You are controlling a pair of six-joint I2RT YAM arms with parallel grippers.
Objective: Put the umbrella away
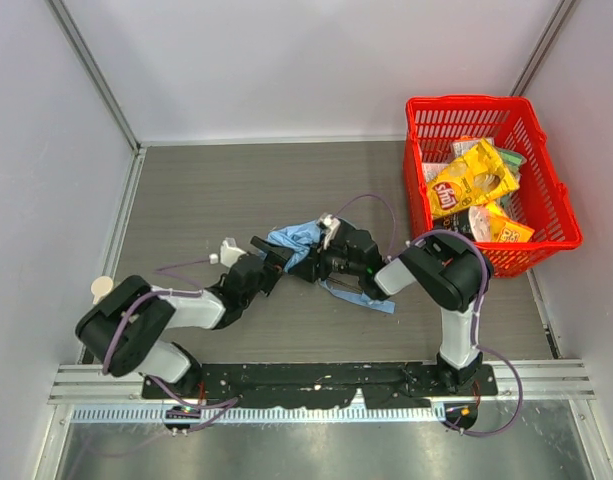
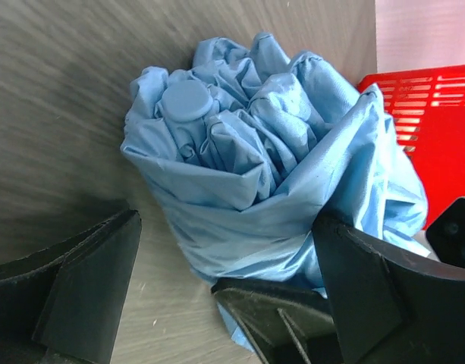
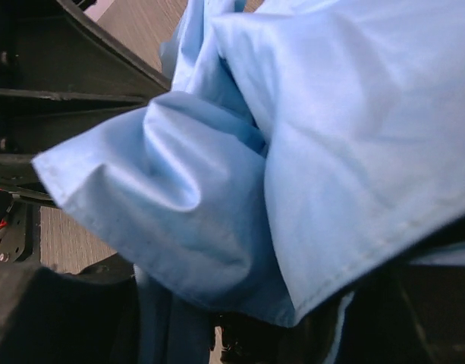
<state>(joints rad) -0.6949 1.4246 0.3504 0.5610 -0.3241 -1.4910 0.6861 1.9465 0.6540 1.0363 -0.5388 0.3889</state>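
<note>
At the left edge of the grey table (image 1: 236, 190) a small beige round thing (image 1: 103, 288) is lying; I cannot tell what it is. The left arm (image 1: 176, 310) is reaching from its base toward the right, low over the table. The left gripper (image 1: 273, 255) is standing wide: in the left wrist view its two black fingers (image 2: 80, 288) are far apart, and the umbrella (image 2: 255, 167) is sitting between them. The right-hand finger in that view is touching the fabric, while the other one is apart from it.

The umbrella is lying near the middle of the table, between the two grippers, as a crumpled bundle of light blue fabric (image 1: 294, 238). A round blue cap (image 2: 186, 102) is showing among the folds at the top of the bundle. A flat part of the fabric (image 1: 371, 297) is spreading out toward the right arm.

The right gripper (image 1: 311, 262) is pressing into the bundle from the right side. In the right wrist view the blue cloth is filling almost the whole picture, so I cannot tell if its jaws are closed or wide. The right arm (image 1: 446, 270) is bending back to its base.

At the right, well apart from the umbrella, a red basket (image 1: 546, 190) is standing with a yellow chips bag (image 1: 471, 180) and other packets inside.
</note>
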